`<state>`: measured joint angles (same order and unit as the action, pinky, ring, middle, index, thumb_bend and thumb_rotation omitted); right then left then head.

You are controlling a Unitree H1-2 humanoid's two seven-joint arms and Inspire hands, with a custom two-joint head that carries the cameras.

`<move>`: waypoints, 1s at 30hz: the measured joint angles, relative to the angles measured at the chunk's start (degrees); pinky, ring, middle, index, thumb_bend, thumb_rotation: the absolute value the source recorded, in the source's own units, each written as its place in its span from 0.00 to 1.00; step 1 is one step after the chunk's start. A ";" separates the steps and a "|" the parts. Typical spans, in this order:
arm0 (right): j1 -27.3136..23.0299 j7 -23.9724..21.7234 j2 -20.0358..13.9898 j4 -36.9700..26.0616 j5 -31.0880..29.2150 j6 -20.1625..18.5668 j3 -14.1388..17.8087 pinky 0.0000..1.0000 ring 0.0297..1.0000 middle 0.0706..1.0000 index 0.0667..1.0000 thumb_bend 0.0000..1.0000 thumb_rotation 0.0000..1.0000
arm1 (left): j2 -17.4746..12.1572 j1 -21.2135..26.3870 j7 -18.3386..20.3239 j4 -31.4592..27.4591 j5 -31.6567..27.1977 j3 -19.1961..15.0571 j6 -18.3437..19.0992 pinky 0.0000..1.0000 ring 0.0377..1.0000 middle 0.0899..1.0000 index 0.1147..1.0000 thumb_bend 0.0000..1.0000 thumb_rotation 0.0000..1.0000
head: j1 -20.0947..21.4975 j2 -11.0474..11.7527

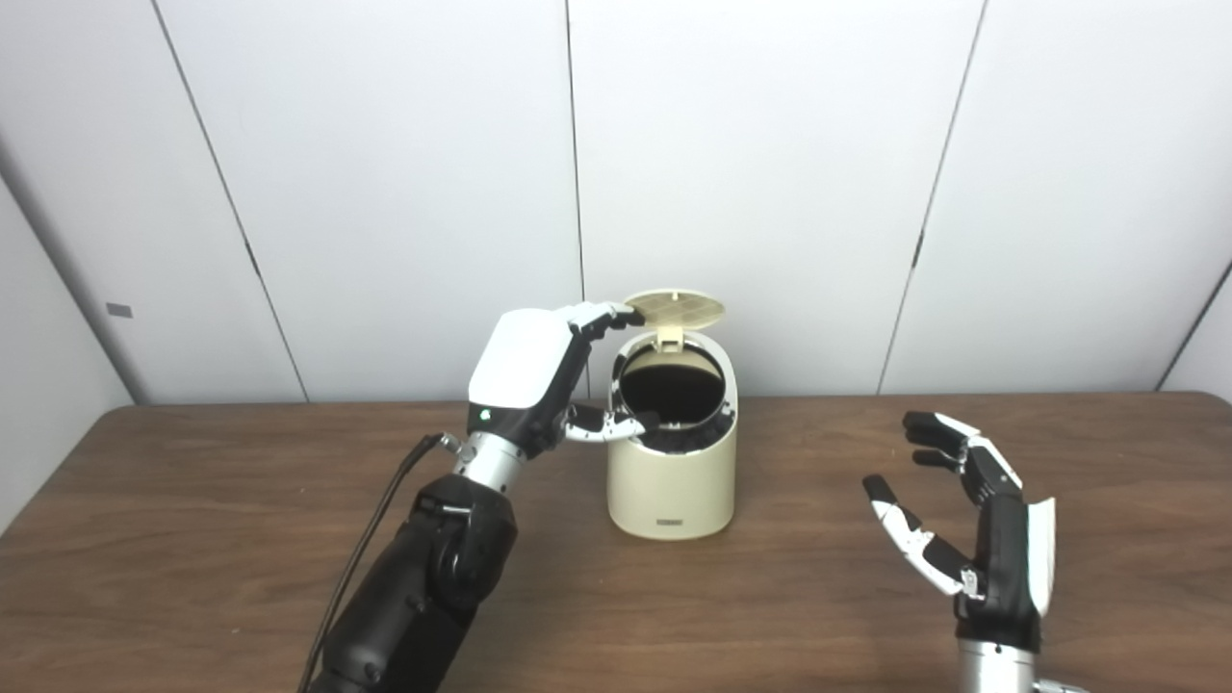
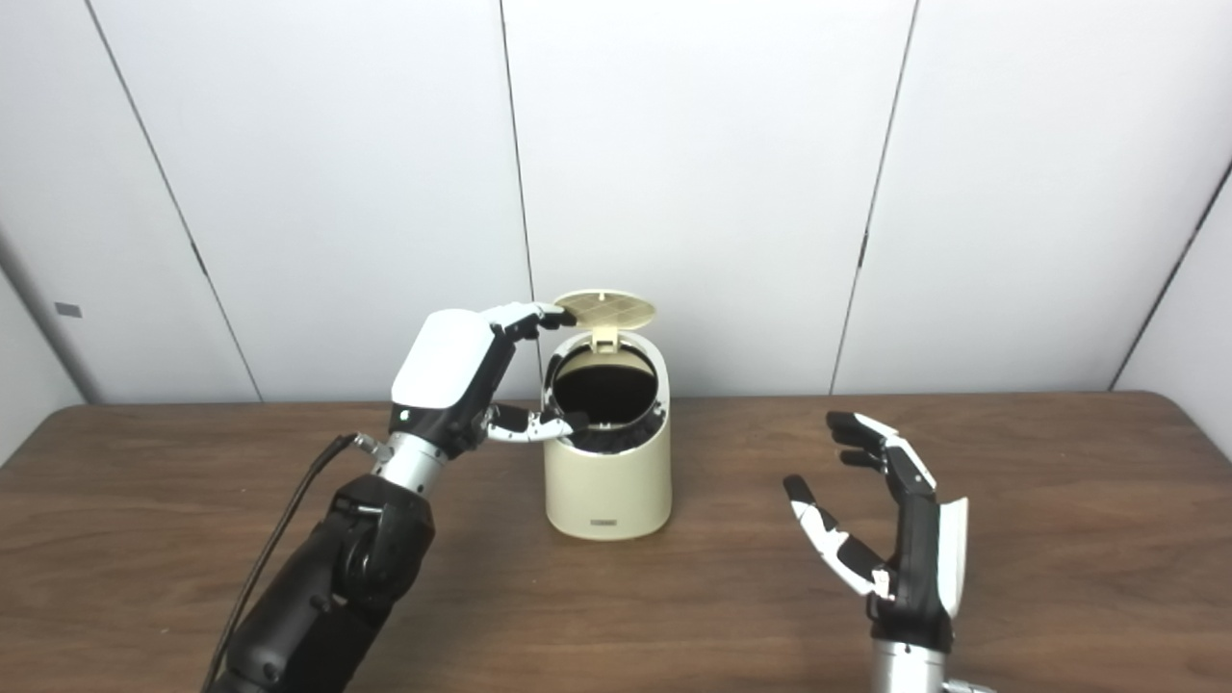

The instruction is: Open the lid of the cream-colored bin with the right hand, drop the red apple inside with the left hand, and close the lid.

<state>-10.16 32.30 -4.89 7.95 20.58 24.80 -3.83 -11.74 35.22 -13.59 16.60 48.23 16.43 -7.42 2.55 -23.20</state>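
Cream bin (image 1: pixel 672 481) mid-table toward back edge, lid (image 1: pixel 674 308) up, interior dark; we see no apple. Left hand (image 1: pixel 539 380) beside rim, fingertips touching lid edge, holding nothing visible. Right hand (image 1: pixel 972 525) open, empty, well apart. We'd press lid down gently, bin steady.

Lid (image 1: pixel 674 309): we see it raised above the cream bin (image 1: pixel 672 481).
Left hand (image 1: pixel 539 375): fingertips touching the lid's edge, thumb at the rim.
Right hand (image 1: pixel 972 520): spread, empty, well apart.

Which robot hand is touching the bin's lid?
The left hand: its fingertips touch the raised lid of the cream bin. The right hand waits open, away from the bin.
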 measured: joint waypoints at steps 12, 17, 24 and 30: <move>-0.32 0.01 0.02 0.25 -0.12 0.06 -0.16 0.60 0.67 0.66 0.64 0.27 0.10 | 7.33 -5.10 2.14 -3.17 -37.58 -14.74 -11.42 0.33 0.40 0.44 0.43 0.50 0.00 | -0.26 0.00; -0.45 0.03 -0.04 0.49 -0.16 0.06 -0.19 0.60 0.66 0.66 0.64 0.28 0.09 | 7.43 -9.04 5.36 -12.67 -45.50 -16.83 -10.69 0.35 0.41 0.44 0.43 0.50 0.00 | -0.09 0.00; -0.84 1.54 -0.37 0.55 3.90 0.08 -0.70 0.60 0.69 0.71 0.70 0.33 0.39 | 7.32 -16.68 8.40 -17.41 -53.22 -20.48 -11.65 0.44 0.51 0.52 0.43 0.49 0.06 | 0.88 -0.09; -1.15 -2.61 -4.29 -0.58 10.26 -0.85 -1.67 0.70 0.79 0.83 0.83 0.57 0.77 | 5.17 -22.23 11.27 -16.50 -56.25 -22.92 -12.48 0.60 0.65 0.65 0.63 0.41 0.70 | 1.05 0.09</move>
<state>-11.31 29.69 -9.18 7.37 30.84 23.95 -5.49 -6.57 12.99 -2.32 0.10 -8.02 -6.49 -19.90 3.60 -23.12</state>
